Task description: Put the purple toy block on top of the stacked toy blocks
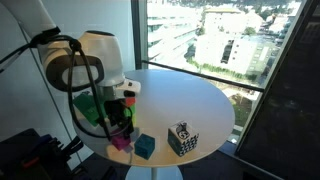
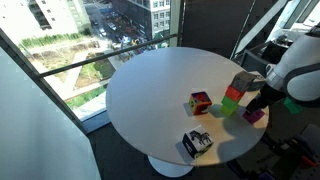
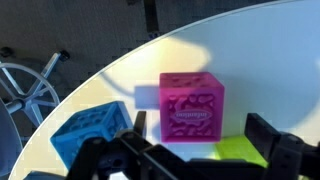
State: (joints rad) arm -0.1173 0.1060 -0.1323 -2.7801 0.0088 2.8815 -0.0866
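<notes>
The purple toy block (image 3: 190, 108) stands on the white round table, with embossed faces. It also shows in both exterior views (image 2: 254, 114) (image 1: 121, 143). My gripper (image 3: 195, 132) is open, low over the table, with one finger on each side of the block and not touching it; it also appears in both exterior views (image 2: 262, 100) (image 1: 122, 124). The stacked toy blocks (image 2: 237, 92) stand right beside it: grey on top, orange-red in the middle, lime green below. The lime green cube (image 3: 240, 152) shows by my right finger.
A teal cube (image 3: 90, 135) (image 1: 145, 147) sits close to the purple block. A black-and-white patterned cube (image 2: 197, 143) (image 1: 183, 140) lies near the table edge. A multi-coloured cube (image 2: 200, 102) stands near the stack. The table (image 2: 150, 90) is next to a large window.
</notes>
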